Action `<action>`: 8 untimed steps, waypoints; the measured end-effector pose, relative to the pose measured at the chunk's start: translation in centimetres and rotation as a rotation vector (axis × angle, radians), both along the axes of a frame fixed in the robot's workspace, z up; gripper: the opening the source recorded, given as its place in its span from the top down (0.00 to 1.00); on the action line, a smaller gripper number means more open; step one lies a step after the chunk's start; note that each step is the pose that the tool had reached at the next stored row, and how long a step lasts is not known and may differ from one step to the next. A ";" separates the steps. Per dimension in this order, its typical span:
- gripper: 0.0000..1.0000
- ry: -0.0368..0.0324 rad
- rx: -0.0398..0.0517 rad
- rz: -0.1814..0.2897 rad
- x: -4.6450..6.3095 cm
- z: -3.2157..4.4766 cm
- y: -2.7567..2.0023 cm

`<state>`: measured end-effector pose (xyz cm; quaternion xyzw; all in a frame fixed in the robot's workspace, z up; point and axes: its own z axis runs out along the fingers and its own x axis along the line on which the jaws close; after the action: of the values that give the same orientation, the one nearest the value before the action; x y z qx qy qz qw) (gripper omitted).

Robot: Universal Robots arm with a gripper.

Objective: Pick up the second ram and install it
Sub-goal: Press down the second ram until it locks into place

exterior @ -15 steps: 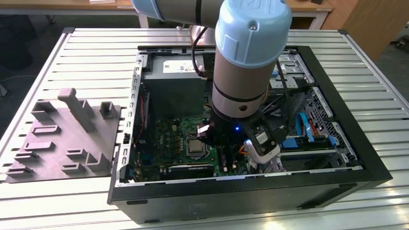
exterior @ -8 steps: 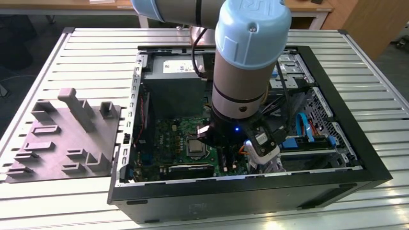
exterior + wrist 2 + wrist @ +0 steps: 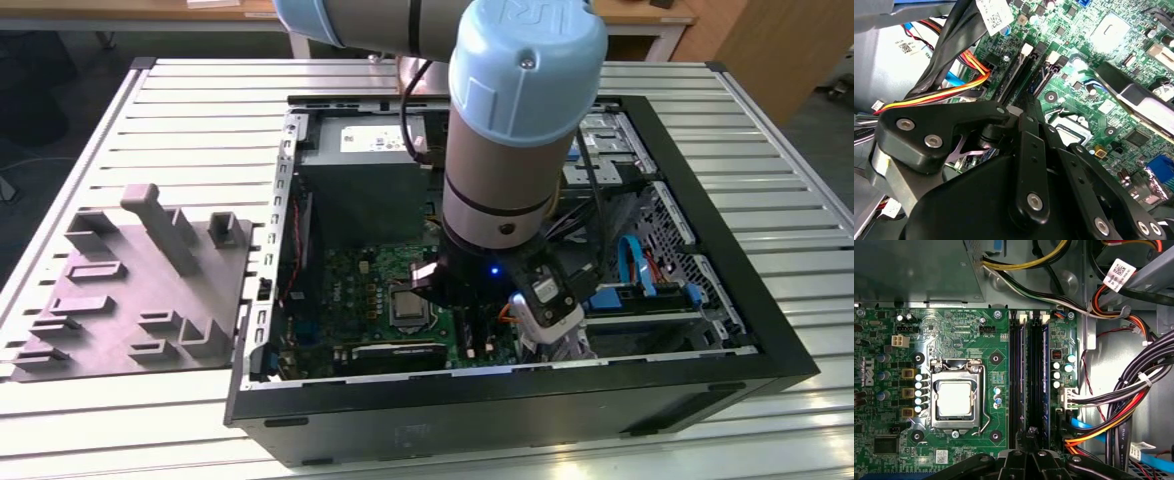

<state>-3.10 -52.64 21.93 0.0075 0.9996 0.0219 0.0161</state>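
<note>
1. Position first: the gripper (image 3: 1031, 437) hangs right over the slots (image 3: 1018, 380), low inside the case (image 3: 747, 330). It's closed.
2. A bluish ram (image 3: 1044, 370) stands edge-up in the slot nearest the cables (image 3: 1134, 390), just beside the gripper. I can't say for sure that it's the second one, or that it's fully seated.
3. Biggest risk, I'd say, is a crooked push. If the stick isn't square over its slot, pressing could jam one end and flex the board (image 3: 944, 335).
4. Second risk: the slots sit tight side by side, so drifting sideways could knock the neighbouring slot or its white end clips.
5. Third: the cable bundle runs close along one side of the slots. A swing that way could snag a wire, and the second wrist view shows the cables right beside the gripper (image 3: 1021, 112).
6. On the other side the socket (image 3: 955, 399) lies closed with its lever down, so you don't want to drag anything across there either.
7. Room to move is basically straight up. The case walls box the arm in all round. The bench (image 3: 200, 120) outside has the space.
</note>
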 end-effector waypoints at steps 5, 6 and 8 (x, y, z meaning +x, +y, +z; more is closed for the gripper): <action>0.90 0.0000 0.0004 0.000 0.0 -0.07 -0.05; 0.90 0.0000 0.0004 0.000 0.0 -0.07 -0.05; 0.90 0.0000 0.0005 0.000 0.0 -0.08 -0.06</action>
<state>-3.11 -52.69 21.86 0.0075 0.9996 0.0221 0.0161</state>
